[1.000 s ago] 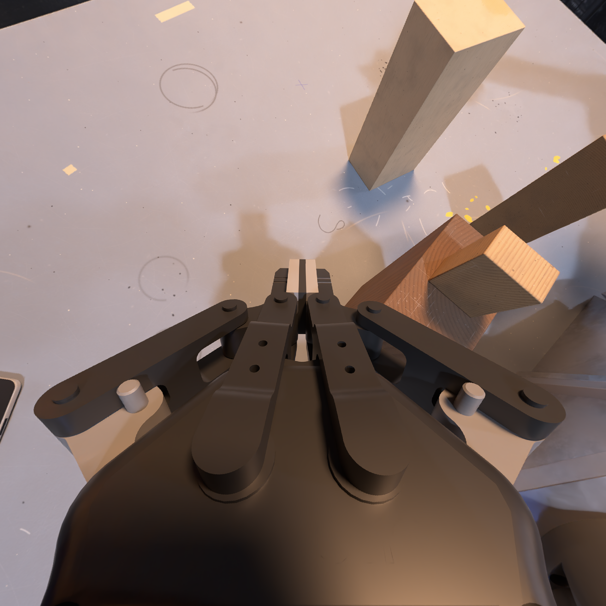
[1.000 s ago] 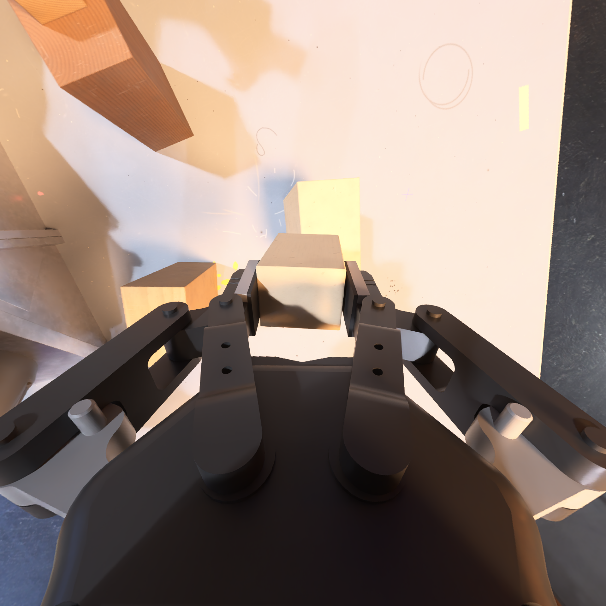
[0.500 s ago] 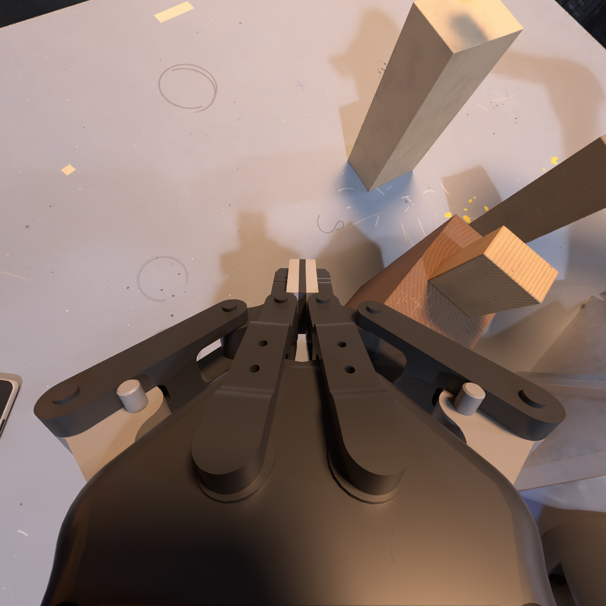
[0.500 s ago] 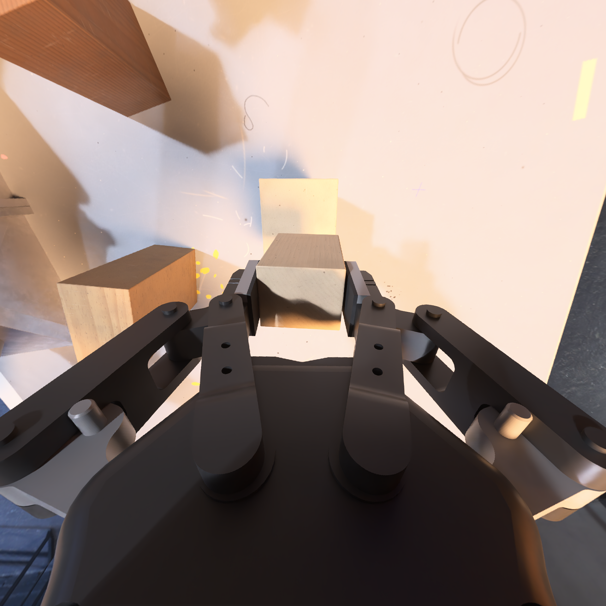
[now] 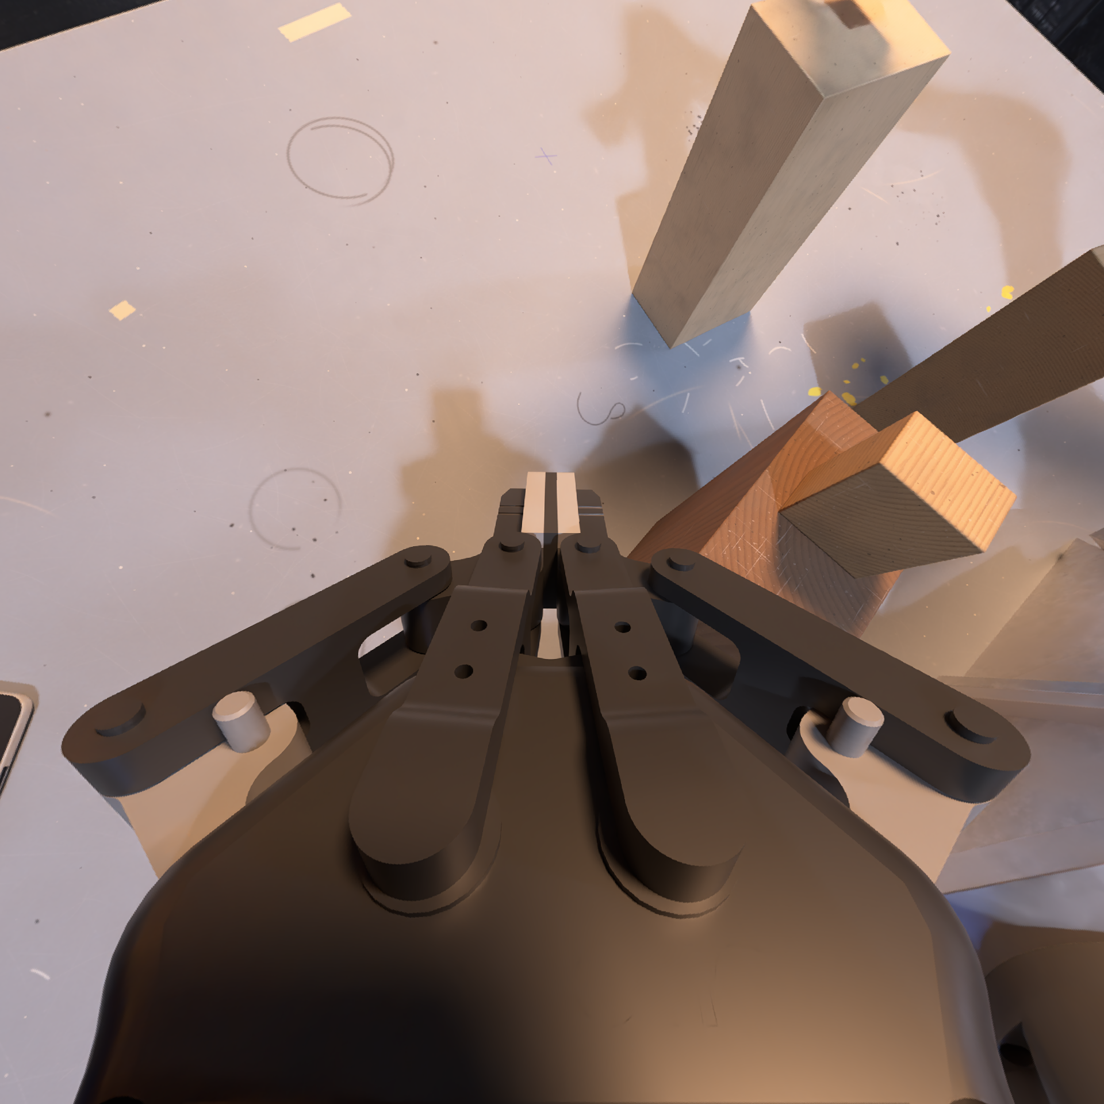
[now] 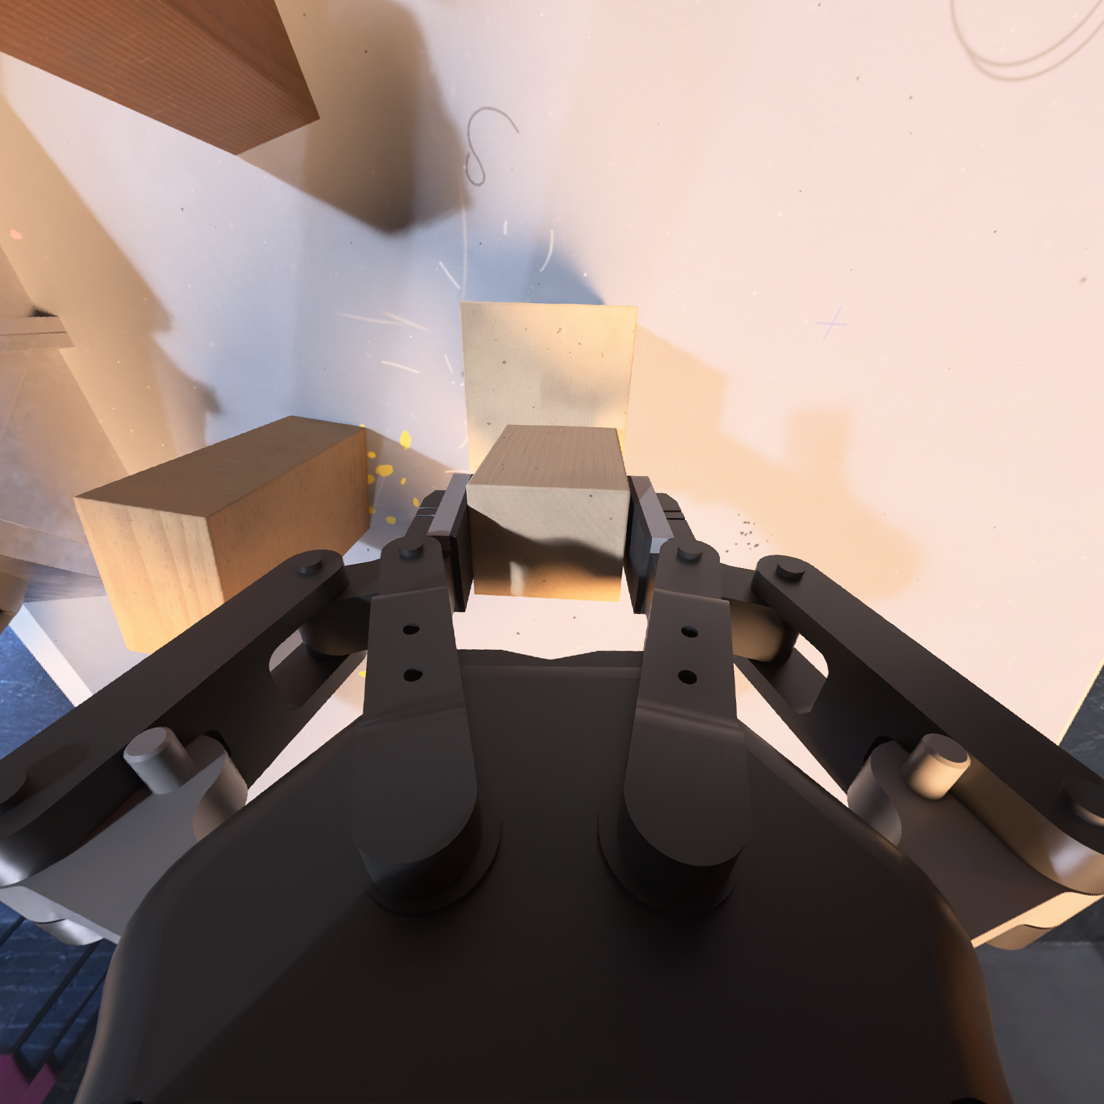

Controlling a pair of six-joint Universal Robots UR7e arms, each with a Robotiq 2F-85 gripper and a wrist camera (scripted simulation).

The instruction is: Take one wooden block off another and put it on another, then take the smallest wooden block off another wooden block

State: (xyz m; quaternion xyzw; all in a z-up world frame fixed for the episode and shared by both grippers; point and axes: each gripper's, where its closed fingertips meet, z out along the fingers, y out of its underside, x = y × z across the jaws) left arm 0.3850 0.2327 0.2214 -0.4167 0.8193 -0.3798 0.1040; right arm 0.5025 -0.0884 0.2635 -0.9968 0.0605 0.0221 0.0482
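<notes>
Right claw [image 6: 546,520] had moved in since a second ago: the tall pale block [image 6: 546,364] ahead of it looked larger and sat right behind the held block, and the light-brown block [image 6: 221,520] to its left had grown in view. Left claw [image 5: 550,508] hadn't moved.

Right claw was clamped on a small pale wooden block [image 6: 546,502], fingers partly spread, one pad on each side face. Whether that block touched the tall one's top couldn't be told from this angle.

Left claw was fully closed, pads together, holding nothing, over bare worktop [image 5: 239,358].

No brands or labels readable. Pencil marks on the worktop: circles [image 5: 340,158], a small cross, an S-like scribble [image 5: 597,409] just ahead of the left claw.

Ahead-right of the left claw stood the tall pale block [image 5: 776,179]; a dark patch on its top was cut by the frame edge. To its right, a small block [image 5: 896,496] sat on a reddish block [image 5: 747,537], partly hidden by the claw linkage. A dark brown block [image 5: 986,358] ran off the right edge. A dark flat device [image 5: 12,735] at far left was mostly cut off.
</notes>
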